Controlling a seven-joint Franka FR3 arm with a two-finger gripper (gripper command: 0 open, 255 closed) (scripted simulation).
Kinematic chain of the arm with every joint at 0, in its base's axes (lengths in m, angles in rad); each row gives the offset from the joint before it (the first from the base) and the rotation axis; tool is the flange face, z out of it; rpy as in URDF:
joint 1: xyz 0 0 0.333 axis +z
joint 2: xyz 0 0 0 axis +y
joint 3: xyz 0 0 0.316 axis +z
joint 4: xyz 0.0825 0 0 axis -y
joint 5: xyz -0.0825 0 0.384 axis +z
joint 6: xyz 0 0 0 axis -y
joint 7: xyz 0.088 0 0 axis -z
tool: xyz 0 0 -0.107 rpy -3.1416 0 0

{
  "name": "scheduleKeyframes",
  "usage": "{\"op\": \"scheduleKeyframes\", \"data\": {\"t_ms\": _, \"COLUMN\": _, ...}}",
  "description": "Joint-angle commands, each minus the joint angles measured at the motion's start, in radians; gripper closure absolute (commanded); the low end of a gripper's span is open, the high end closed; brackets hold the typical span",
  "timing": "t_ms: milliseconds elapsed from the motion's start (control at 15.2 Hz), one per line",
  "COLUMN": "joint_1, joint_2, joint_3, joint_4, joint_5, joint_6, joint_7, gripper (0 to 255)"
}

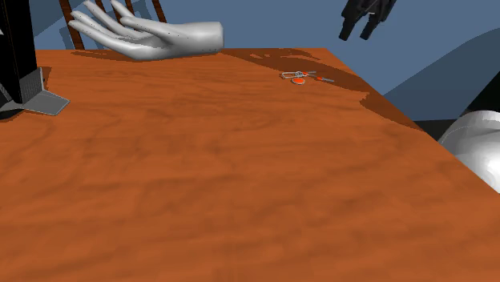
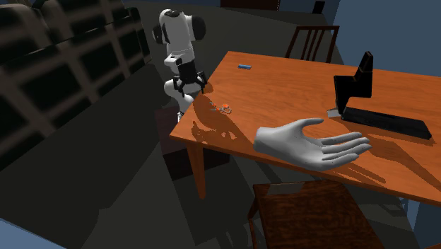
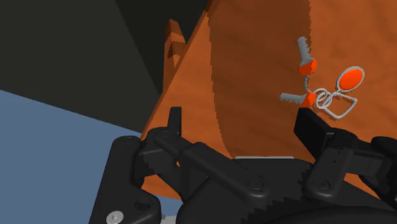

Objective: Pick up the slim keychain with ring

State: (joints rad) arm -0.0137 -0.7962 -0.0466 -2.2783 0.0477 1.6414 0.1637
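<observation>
The keychain (image 1: 300, 77) lies flat on the brown wooden table (image 1: 200, 176), close to the edge on the shoulder view's right. It is a tangle of thin grey wire rings with orange-red tags and two small grey keys (image 3: 324, 89). My black gripper (image 1: 356, 34) hangs in the air above the table's edge, to the right of the keychain and well above it. In the wrist view its fingers (image 3: 173, 124) stand apart with nothing between them, and the keychain sits just past the other fingertip. In the second exterior view the gripper (image 2: 189, 86) hovers by the table corner near the keychain (image 2: 225, 107).
A large grey hand model (image 1: 152, 36) lies at the far edge of the table. A black stand (image 1: 20, 64) rises on the shoulder view's left. A small blue object (image 2: 244, 66) rests farther along. Wooden chairs (image 2: 311, 42) stand beside the table.
</observation>
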Motion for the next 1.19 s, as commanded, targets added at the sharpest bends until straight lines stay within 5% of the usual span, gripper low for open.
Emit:
{"op": "scheduleKeyframes", "data": {"t_ms": 0, "joint_1": 0.0, "joint_2": 0.0, "joint_3": 0.0, "joint_4": 0.0, "joint_5": 0.0, "joint_6": 0.0, "joint_7": 0.0, "gripper": 0}}
{"op": "scheduleKeyframes", "data": {"t_ms": 528, "joint_1": 0.252, "joint_2": 0.174, "joint_3": 0.048, "joint_4": 0.059, "joint_5": -0.038, "joint_6": -0.043, "joint_7": -0.454, "gripper": 0}}
{"op": "scheduleKeyframes", "data": {"t_ms": 1122, "joint_1": 0.253, "joint_2": 0.157, "joint_3": 0.049, "joint_4": -0.055, "joint_5": -0.038, "joint_6": 0.055, "joint_7": -0.455, "gripper": 0}}
